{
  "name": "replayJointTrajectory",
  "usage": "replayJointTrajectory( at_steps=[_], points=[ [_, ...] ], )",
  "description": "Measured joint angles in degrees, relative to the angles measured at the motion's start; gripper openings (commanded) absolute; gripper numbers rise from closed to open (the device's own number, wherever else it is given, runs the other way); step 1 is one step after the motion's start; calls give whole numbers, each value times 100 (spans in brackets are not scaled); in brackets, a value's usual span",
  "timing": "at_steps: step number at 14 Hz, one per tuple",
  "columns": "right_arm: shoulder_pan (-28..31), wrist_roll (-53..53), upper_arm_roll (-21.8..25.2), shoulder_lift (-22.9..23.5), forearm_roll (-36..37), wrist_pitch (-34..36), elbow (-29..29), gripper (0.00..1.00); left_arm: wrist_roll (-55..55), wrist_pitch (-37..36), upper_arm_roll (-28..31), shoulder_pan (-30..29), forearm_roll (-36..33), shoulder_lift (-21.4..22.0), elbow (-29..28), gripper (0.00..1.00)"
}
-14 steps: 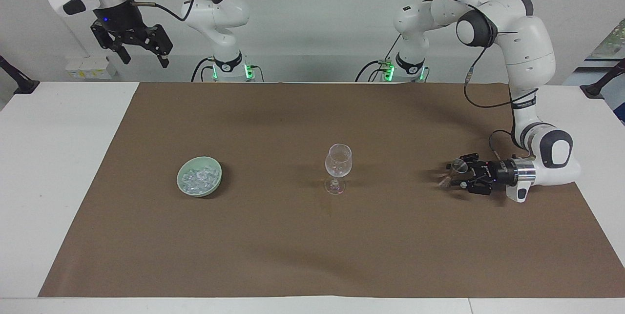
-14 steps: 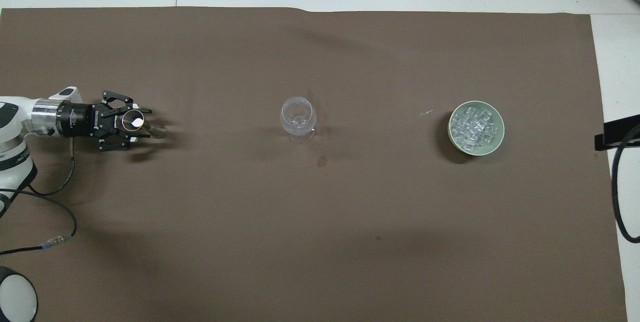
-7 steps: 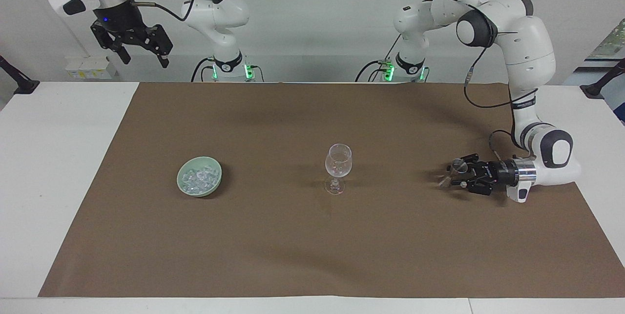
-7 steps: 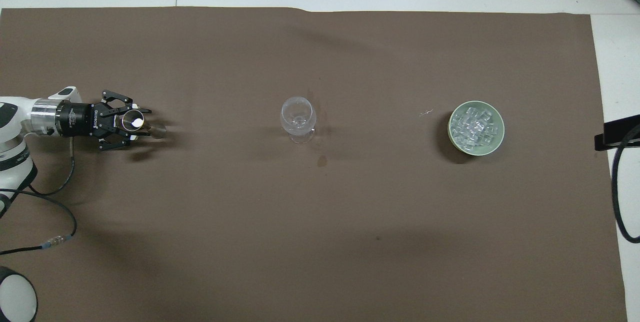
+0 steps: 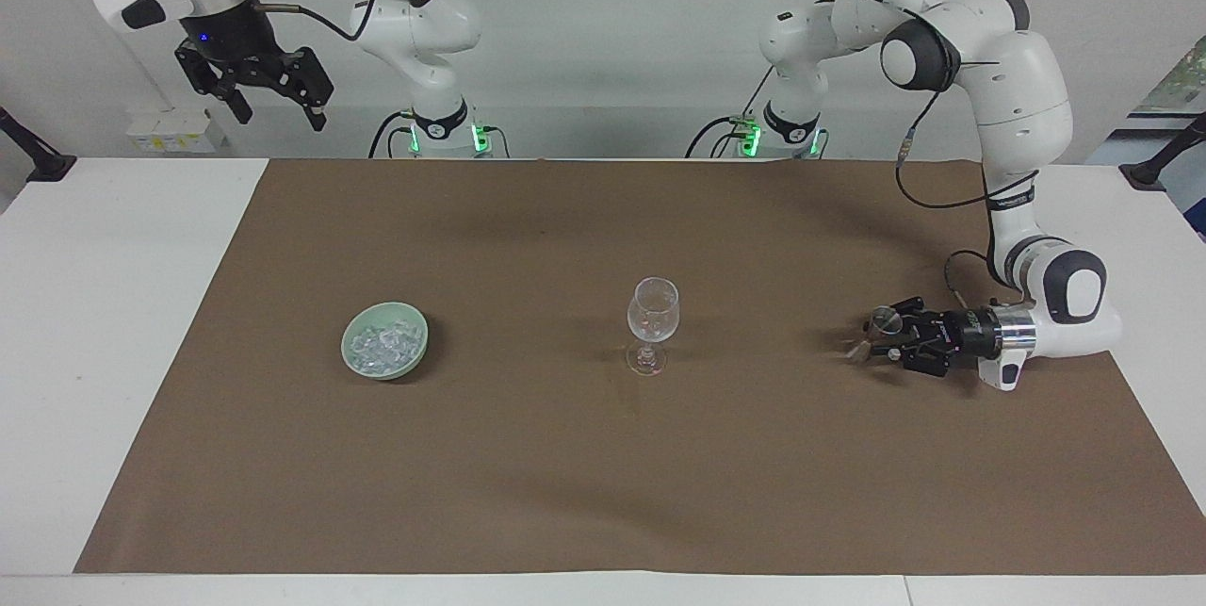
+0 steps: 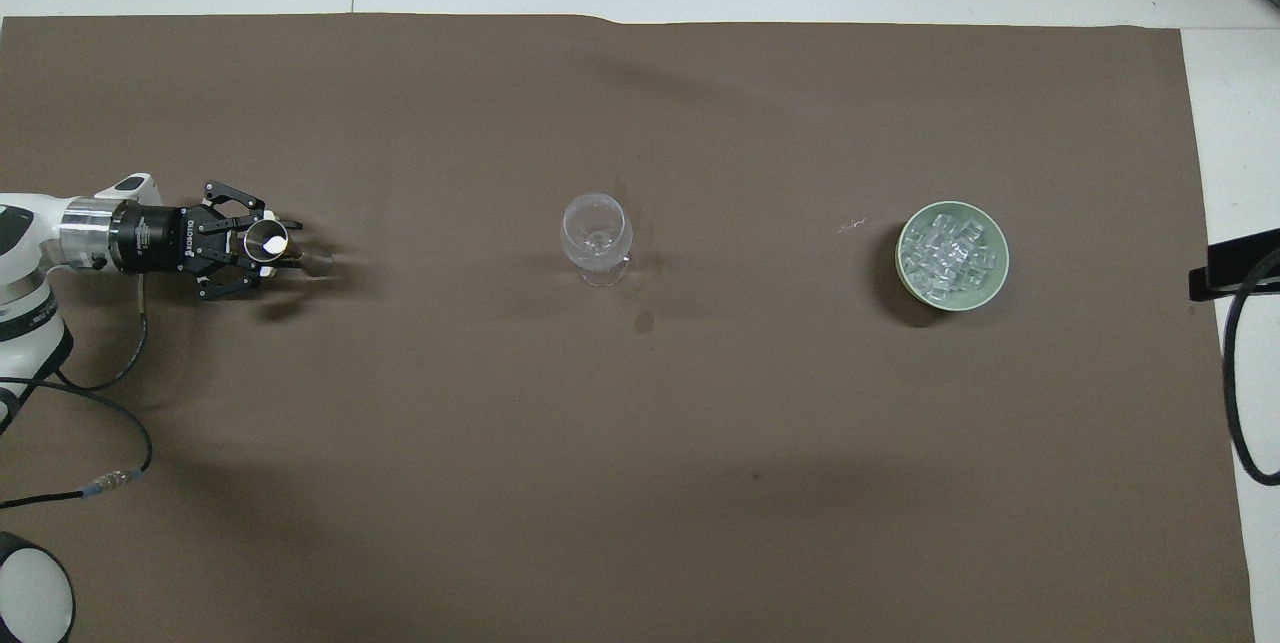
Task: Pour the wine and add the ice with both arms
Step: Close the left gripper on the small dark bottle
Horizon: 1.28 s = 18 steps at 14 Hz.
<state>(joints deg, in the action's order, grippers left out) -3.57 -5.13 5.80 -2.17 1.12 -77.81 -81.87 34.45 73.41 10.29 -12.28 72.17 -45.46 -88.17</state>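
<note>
Ice (image 5: 383, 345) glassy chunks, smooth round green bowl (image 5: 417, 349), clear stemmed glass (image 5: 652, 311)

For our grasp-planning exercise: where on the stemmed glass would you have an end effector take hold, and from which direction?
Grip the stemmed glass at its thin stem just above the foot, coming in level from the side. It stands upright, and its rounded bowl is wide, clear and probably slippery, while the stem fits between two fingers.

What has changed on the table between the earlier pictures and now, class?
The left hand, low over the mat at the left arm's end, has closed further around a small clear tilted cup. The right hand has stayed raised and open. The stemmed glass and the green bowl of ice have not moved.
</note>
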Motion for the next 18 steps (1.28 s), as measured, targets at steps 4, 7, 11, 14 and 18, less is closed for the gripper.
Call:
replayJointTrajectory(
  at_steps=[4, 7, 11, 14, 18],
  points=[
    [0, 0, 0, 0, 0, 0, 0, 100, 8, -1, 4, -1, 1, 0, 0, 32],
    [0, 0, 0, 0, 0, 0, 0, 100, 44, -1, 7, -1, 2, 0, 0, 23],
    [0, 0, 0, 0, 0, 0, 0, 100, 58, -1, 14, -3, 3, 0, 0, 9],
    [0, 0, 0, 0, 0, 0, 0, 100, 58, -6, 14, -3, 4, 0, 0, 0],
    [0, 0, 0, 0, 0, 0, 0, 100, 118, -74, 14, -4, 5, 0, 1, 0]
  ],
)
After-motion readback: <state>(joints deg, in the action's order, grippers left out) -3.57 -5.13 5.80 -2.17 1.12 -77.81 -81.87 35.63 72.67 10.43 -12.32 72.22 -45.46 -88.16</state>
